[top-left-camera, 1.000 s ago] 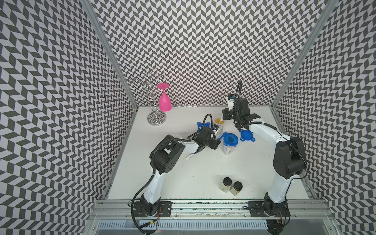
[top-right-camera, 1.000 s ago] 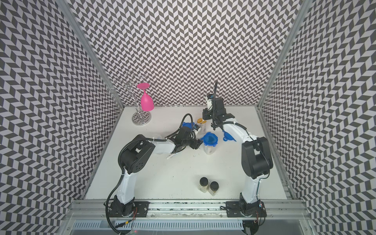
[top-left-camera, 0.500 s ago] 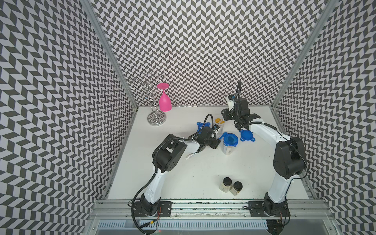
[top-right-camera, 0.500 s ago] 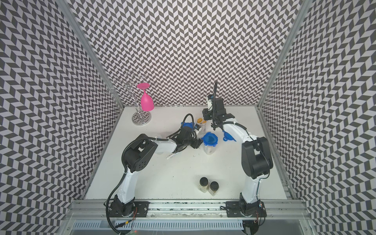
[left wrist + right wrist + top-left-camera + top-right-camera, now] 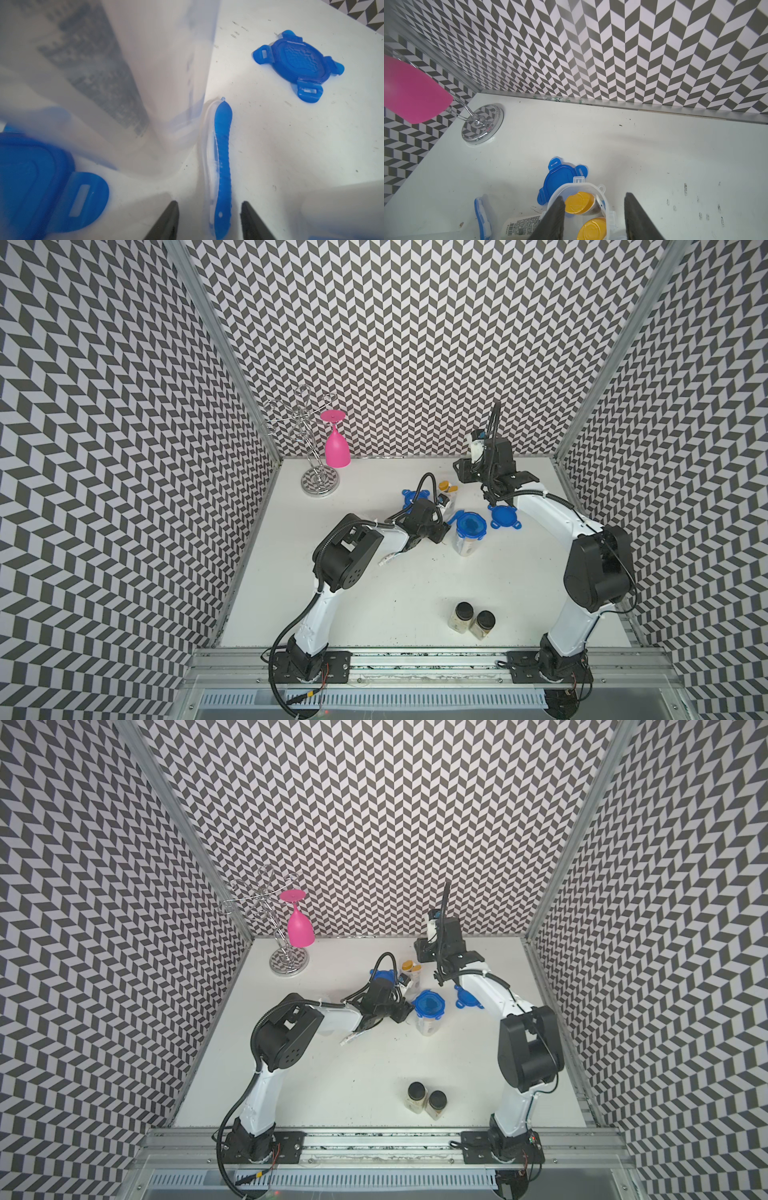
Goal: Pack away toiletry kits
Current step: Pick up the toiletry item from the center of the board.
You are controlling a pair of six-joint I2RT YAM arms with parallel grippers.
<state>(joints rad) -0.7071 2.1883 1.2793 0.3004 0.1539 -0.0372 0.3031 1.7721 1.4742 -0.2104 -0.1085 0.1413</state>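
Toiletry kits sit mid-table twd the back: one tall clear plastic tub (image 5: 467, 545) w/ its blue four-tab lid (image 5: 471, 524) on, an open clear tub (image 5: 583, 184) w/ two gold-capped white bottles (image 5: 579, 202) inside, and a loose blue lid (image 5: 503, 516) just beside them. Left gripper (image 5: 208, 202) is down at the white table (image 5: 291, 145), jaws partway apart either side of a blue toothbrush (image 5: 223, 155) lying flat, not squeezing it afaict. Right gripper (image 5: 593, 196) hangs over the open tub, jaws apart w/ nothing in them; pink wine glass (image 5: 336, 448) & two black-capped jars (image 5: 462, 612) are well away.
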